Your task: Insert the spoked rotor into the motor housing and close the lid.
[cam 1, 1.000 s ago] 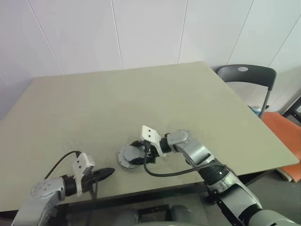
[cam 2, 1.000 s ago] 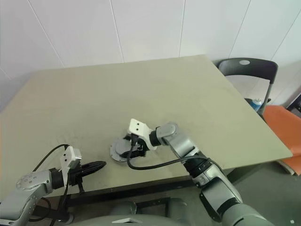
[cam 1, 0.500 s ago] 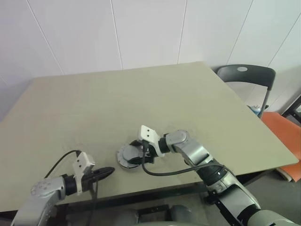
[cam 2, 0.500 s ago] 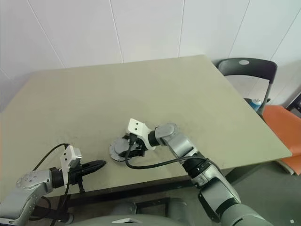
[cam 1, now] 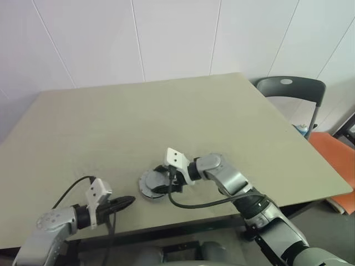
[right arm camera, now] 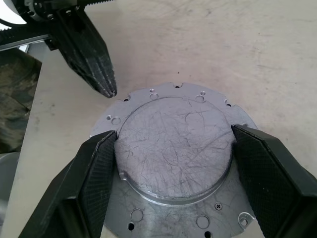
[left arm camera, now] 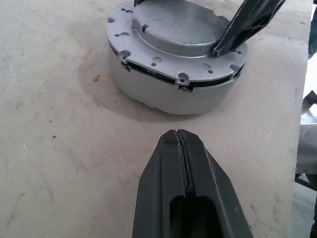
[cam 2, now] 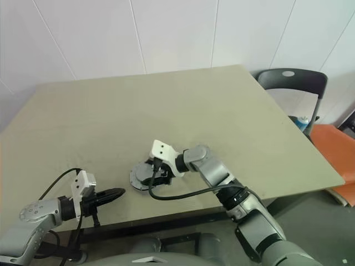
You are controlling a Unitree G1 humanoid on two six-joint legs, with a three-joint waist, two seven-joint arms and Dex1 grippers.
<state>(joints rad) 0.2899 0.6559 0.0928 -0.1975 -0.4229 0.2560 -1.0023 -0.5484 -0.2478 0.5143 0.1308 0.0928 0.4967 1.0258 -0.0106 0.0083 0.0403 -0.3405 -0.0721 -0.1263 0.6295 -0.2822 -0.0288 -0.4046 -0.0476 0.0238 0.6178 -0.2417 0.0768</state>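
Two grippers are in play here. The right gripper (right arm camera: 173,163) comes in from the right side of the table (cam 1: 166,111) and has its fingers (right arm camera: 96,183) spread wide around the raised centre of the lid (right arm camera: 176,148) — one pad against each side of that boss, so it looks like it's gripping the lid itself. The lid is the flat grey disc with the notched edge and small holes around its flange, and it's sitting on top of the motor housing (left arm camera: 168,91), with a thin dark seam visible between the two in the left wrist view. The whole stack rests on the table not far from the near edge, roughly midway along it. Can't see the spoked rotor or any copper windings with the lid on like this.

The left gripper (left arm camera: 181,141) is pinched fully closed with nothing in it — its black fingers meet in a tight line. It hovers low over the near edge, towards the near-left corner, tip pointing at the housing and stopping just short of it, not touching. A black cable (cam 1: 75,188) loops off its wrist.

A dark chair (cam 1: 291,88) stands past the table's far-right corner.
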